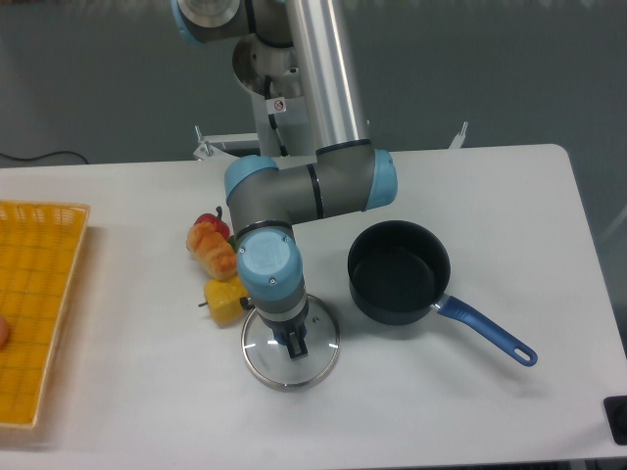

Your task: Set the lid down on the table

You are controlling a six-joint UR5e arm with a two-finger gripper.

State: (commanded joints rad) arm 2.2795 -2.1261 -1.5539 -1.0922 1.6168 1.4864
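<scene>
- Glass lid (315, 359) sits nearest the camera, low over or on the white table (470, 411) toward its front edge; whether the rim touches the surface cannot be told. It is round, so it has no long axis, and it faces up, roughly level.
- Gripper (295, 342) comes straight down onto the lid's centre, its dark fingers closed on the knob there. The knob itself is hidden between the fingers, and the wrist covers the lid's back edge.
- Yellow pepper-like piece (224, 300) lies just behind and left of the lid, partly covered by the wrist.
- Dark saucepan (398, 269) stands open to the right of the lid, close but apart; its blue handle (487, 331) points toward the front right.
- Orange and red toy foods (210, 245) lie farther back, beside the arm's elbow; their exact kinds are hard to make out.
- Yellow mesh tray (34, 304) is at the far left, cut off by the picture edge.
</scene>
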